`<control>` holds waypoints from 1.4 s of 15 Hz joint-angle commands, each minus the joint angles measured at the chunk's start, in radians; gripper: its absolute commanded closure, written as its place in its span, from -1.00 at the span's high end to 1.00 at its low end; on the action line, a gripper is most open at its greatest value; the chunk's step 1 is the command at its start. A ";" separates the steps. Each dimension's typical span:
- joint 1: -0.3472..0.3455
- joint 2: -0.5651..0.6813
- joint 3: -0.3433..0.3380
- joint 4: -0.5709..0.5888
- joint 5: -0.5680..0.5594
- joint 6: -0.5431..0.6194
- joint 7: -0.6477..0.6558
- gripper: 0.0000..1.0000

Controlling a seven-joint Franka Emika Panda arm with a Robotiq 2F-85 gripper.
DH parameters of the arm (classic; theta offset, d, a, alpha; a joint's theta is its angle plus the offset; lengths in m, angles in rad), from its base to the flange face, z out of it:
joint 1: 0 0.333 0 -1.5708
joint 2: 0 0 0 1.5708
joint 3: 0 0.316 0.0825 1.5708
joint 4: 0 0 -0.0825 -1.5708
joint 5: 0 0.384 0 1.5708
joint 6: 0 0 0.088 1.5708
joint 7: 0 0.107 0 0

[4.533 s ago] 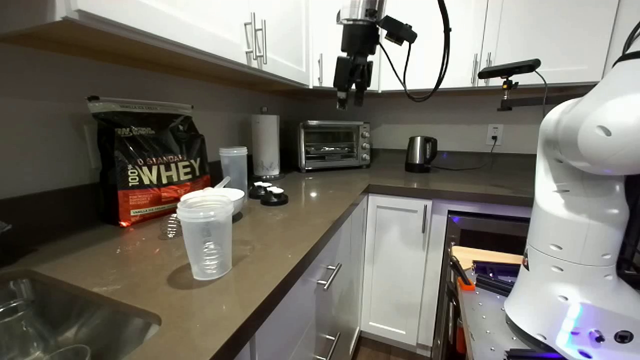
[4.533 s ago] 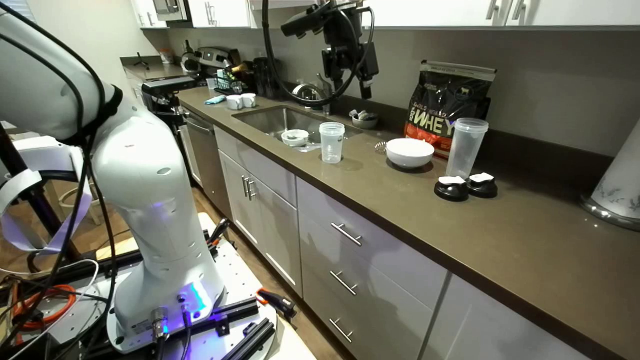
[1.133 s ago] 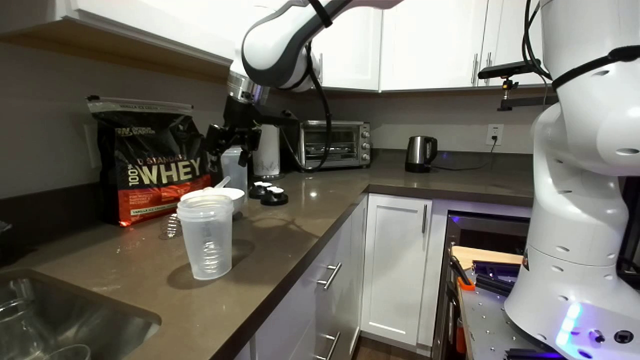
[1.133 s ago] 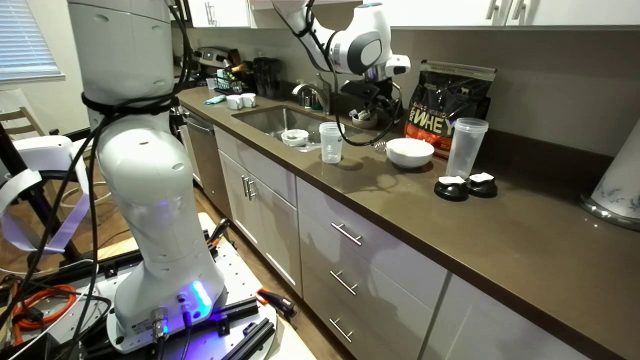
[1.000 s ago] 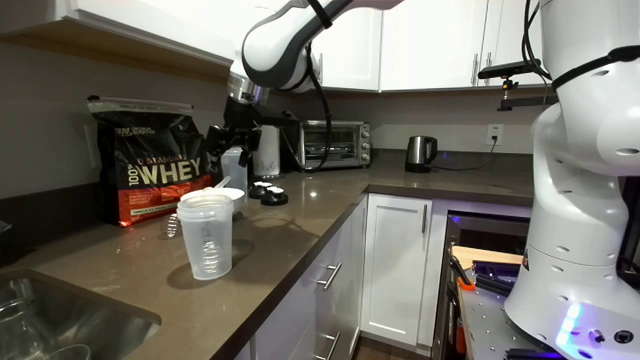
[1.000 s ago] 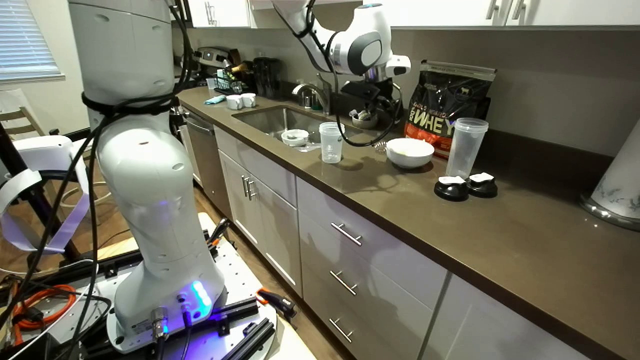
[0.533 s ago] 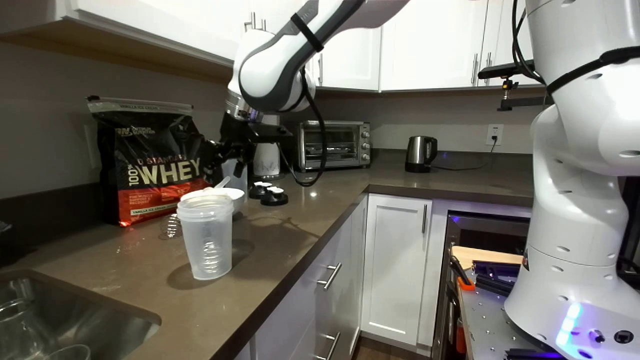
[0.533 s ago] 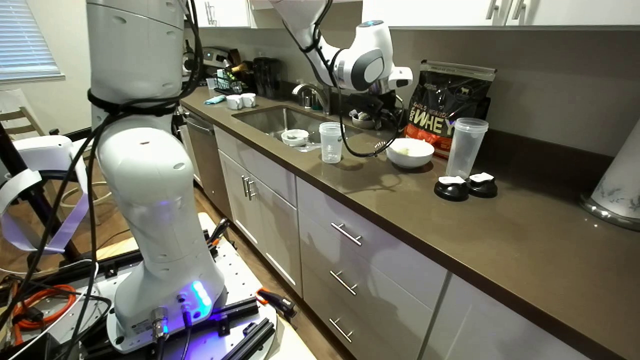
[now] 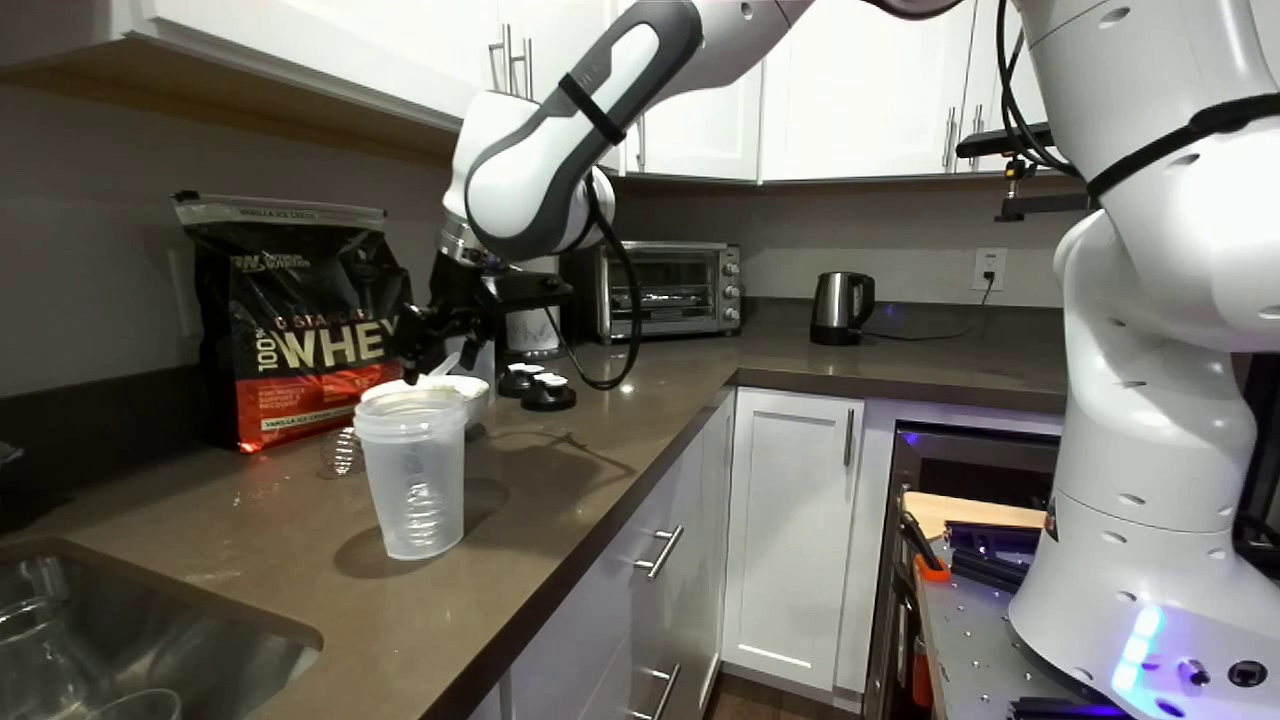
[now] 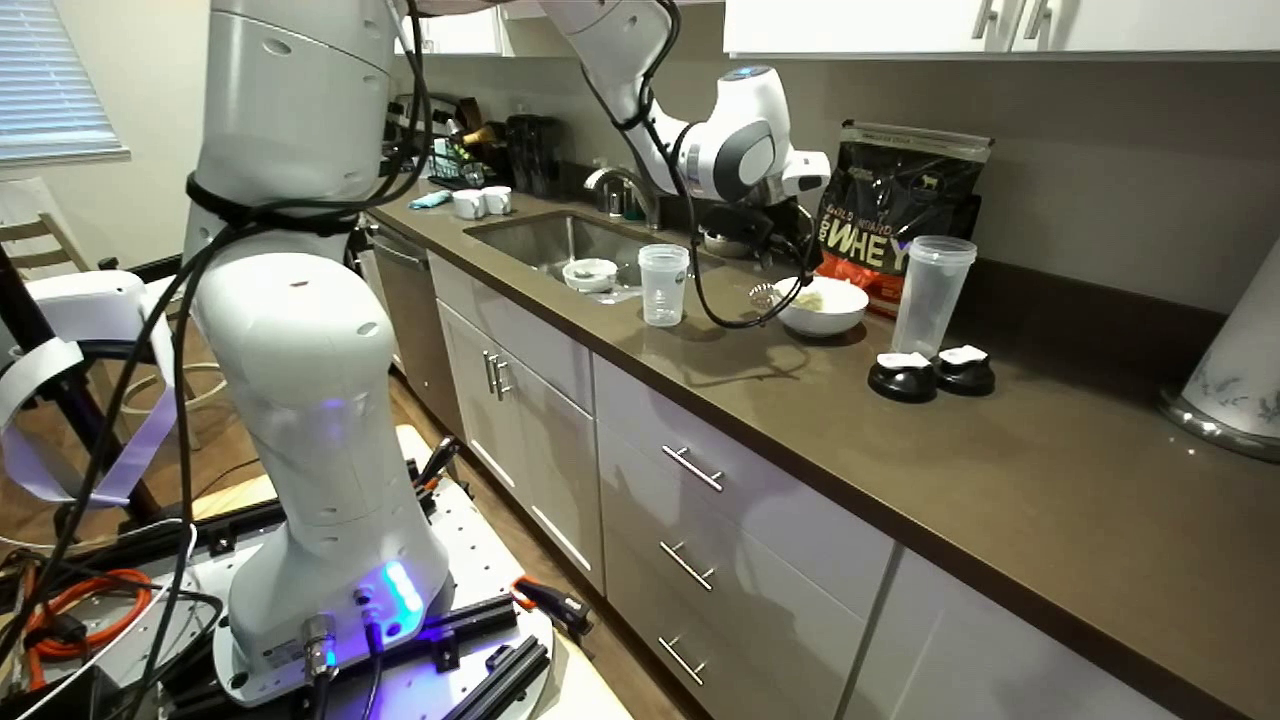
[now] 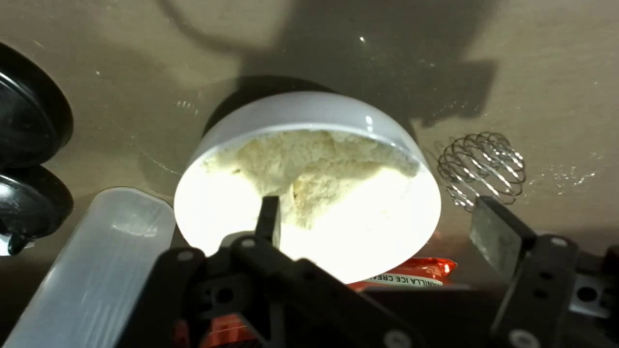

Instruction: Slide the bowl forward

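In wrist view, spot black lids (image 11: pixel 29 113) far left, translucent cup (image 11: pixel 104 261), then white bowl (image 11: pixel 304 110) on counter (image 11: pixel 556 72), holding pale powder (image 11: pixel 319 181); next, gripper (image 11: pixel 375 217) with jaws wide apart, spanning bowl's right rim; lastly wire coil (image 11: pixel 483 166) beside bowl.

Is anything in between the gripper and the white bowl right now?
Nothing clearly blocks the gripper from the white bowl. In the wrist view, a wire ball lies beside the bowl, not between. A pale handle shows near the gripper in an exterior view; I can't tell whether it interferes.
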 commanded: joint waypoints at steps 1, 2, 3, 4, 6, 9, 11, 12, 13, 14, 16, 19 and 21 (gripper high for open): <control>0.028 0.025 -0.044 0.026 -0.049 0.019 0.064 1.00; 0.030 0.028 -0.050 0.029 -0.051 0.016 0.070 1.00; 0.030 0.031 -0.053 0.030 -0.051 0.016 0.075 1.00; 0.030 0.033 -0.056 0.030 -0.052 0.016 0.077 1.00; 0.033 0.038 -0.064 0.029 -0.055 0.018 0.084 1.00; 0.035 0.044 -0.074 0.029 -0.060 0.018 0.087 1.00; 0.036 0.049 -0.081 0.029 -0.064 0.018 0.088 1.00; 0.038 0.054 -0.087 0.034 -0.068 0.016 0.091 1.00; 0.038 0.058 -0.090 0.036 -0.070 0.016 0.090 1.00; 0.037 0.061 -0.092 0.038 -0.070 0.015 0.089 1.00; 0.038 0.067 -0.099 0.040 -0.074 0.018 0.090 1.00; 0.035 0.072 -0.103 0.045 -0.071 0.014 0.085 1.00; 0.035 0.076 -0.107 0.046 -0.072 0.015 0.085 1.00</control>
